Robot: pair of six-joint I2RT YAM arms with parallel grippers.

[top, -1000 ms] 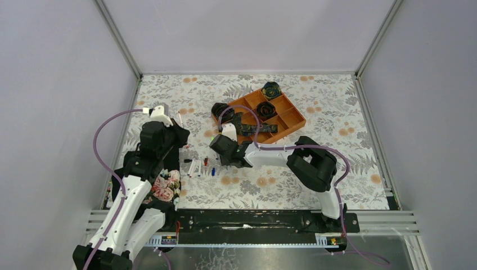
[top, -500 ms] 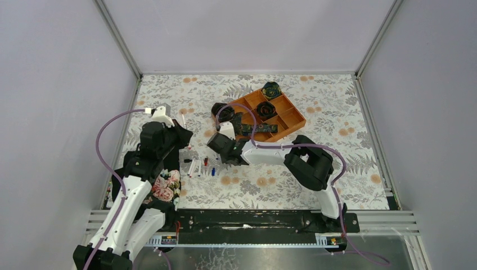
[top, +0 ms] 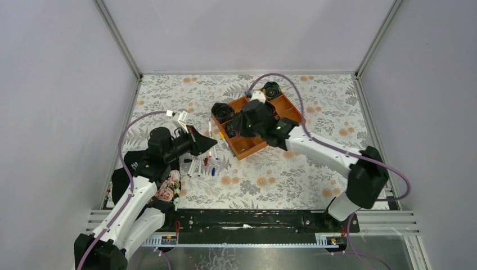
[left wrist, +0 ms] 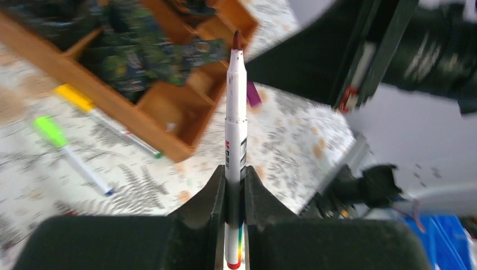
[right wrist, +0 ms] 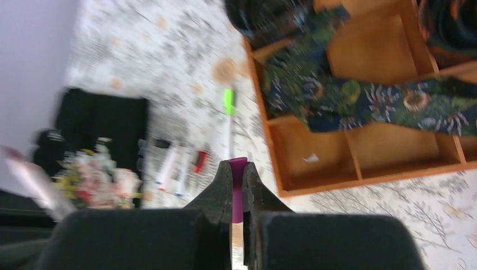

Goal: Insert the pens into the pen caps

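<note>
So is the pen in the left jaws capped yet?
Uncapped: the pen ends in a bare dark-red nib, no cap on it.

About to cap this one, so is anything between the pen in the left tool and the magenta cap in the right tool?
Nothing visible does. Only open air separates the pen from the magenta cap; the orange tray lies below them.

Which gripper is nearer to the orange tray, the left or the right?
Right. The right gripper hangs over the left end of the orange tray; the left gripper is off the tray, to its left.
</note>
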